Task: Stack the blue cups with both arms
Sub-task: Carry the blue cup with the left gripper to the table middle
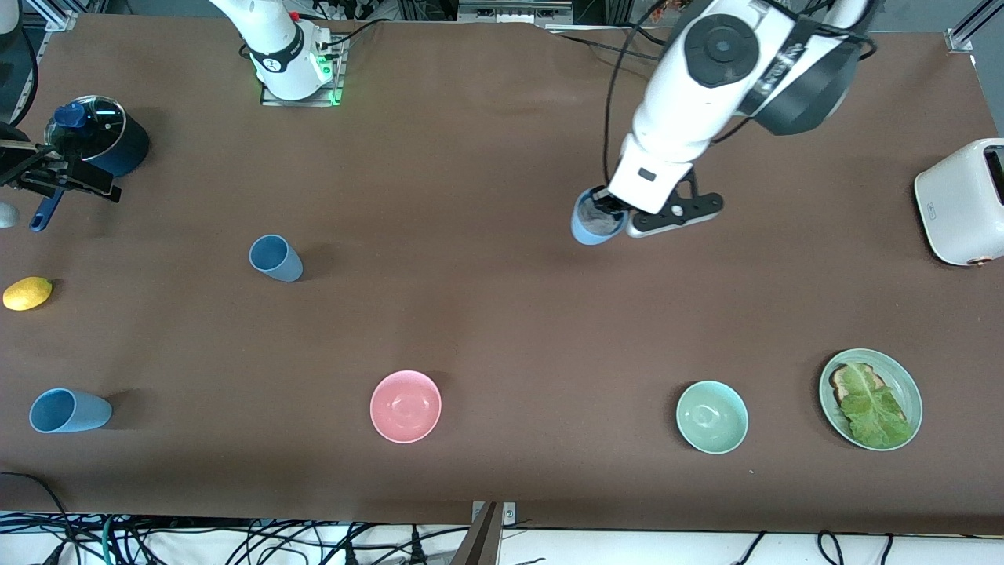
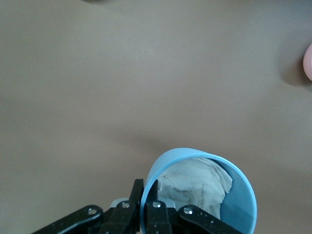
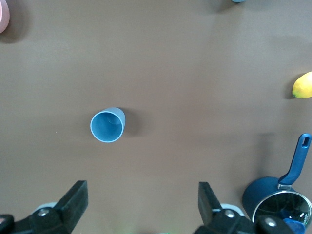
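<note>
The left gripper point(image 1: 608, 213) is pinching the rim of a light blue cup point(image 1: 594, 224), its fingers point(image 2: 147, 204) pressed together on the wall, one inside and one outside. This is sitting in the upper right-centre of the front view, and the cup has something pale and crumpled point(image 2: 195, 187) inside it. The cup is hanging well above the table point(image 1: 486, 314).

The right gripper point(image 3: 141, 200) is standing with its fingers spread wide and holding nothing; in the front view only a dark part of it is showing at the upper left edge, over the dark blue pot point(image 1: 102, 141).

Three blue cups are showing in all. Besides the held one, a slate blue cup point(image 1: 276, 257) is standing upright in the left-centre of the front view, and another light blue cup point(image 1: 69, 410) is standing upright in the lower left.

Two bowls are sitting along the lower part of the front view: one pink bowl point(image 1: 405, 406) at lower centre and one mint-green bowl point(image 1: 711, 417) at lower right. One green plate point(image 1: 831, 377) with lettuce on toast point(image 1: 871, 404) is lying at the lower right. One lemon point(image 1: 27, 293) is lying at the left edge, one white toaster point(image 1: 961, 200) at the right edge.
</note>
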### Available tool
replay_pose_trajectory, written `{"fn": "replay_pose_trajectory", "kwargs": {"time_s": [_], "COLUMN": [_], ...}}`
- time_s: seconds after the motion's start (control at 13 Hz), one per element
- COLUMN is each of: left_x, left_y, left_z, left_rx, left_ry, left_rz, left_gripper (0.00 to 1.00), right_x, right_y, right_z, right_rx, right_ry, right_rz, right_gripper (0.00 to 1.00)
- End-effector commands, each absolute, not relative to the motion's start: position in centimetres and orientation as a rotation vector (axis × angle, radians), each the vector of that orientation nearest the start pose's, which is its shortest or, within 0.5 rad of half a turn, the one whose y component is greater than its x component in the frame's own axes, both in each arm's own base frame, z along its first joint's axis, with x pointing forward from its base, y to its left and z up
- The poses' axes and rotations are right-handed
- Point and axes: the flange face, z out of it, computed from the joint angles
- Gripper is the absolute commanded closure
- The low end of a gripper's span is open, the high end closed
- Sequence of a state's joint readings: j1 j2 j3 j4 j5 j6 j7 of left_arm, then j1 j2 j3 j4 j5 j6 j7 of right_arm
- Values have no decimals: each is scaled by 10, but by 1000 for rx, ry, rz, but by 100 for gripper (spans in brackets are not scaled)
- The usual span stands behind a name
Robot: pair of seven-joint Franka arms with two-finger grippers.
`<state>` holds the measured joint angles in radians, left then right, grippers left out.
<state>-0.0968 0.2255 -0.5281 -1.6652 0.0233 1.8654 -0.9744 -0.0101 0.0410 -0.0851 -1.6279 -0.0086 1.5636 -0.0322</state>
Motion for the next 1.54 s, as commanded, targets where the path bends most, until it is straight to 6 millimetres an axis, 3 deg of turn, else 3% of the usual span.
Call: {"fn": "replay_pose_trajectory", "kwargs": {"time_s": [0.0,0.15,0.54,0.92,1.46], "left_x": [525,517,491,484,483], "left_y": [-396,-438,-507,-533,-545], "left_z": [475,461,409,356,295], "left_rx": [-3104,-3080,-2999,-2982,-2935], "left_ry": [-694,-772,-884,-919,-954], "left_rz": [99,99,39,-43,-133], "left_gripper": [100,100,100,100,100], "right_x": [557,557,556,555,555], "right_y": [-56,-56,-56,-56,-56], "right_z": [575,575,575,574,574], "right_rx": [-3145,-3145,-3145,-3144,-3144], "right_ry": [100,98,98,101,101], "right_rz": [163,163,165,180,180], "right_gripper": [0,0,0,0,0]}}
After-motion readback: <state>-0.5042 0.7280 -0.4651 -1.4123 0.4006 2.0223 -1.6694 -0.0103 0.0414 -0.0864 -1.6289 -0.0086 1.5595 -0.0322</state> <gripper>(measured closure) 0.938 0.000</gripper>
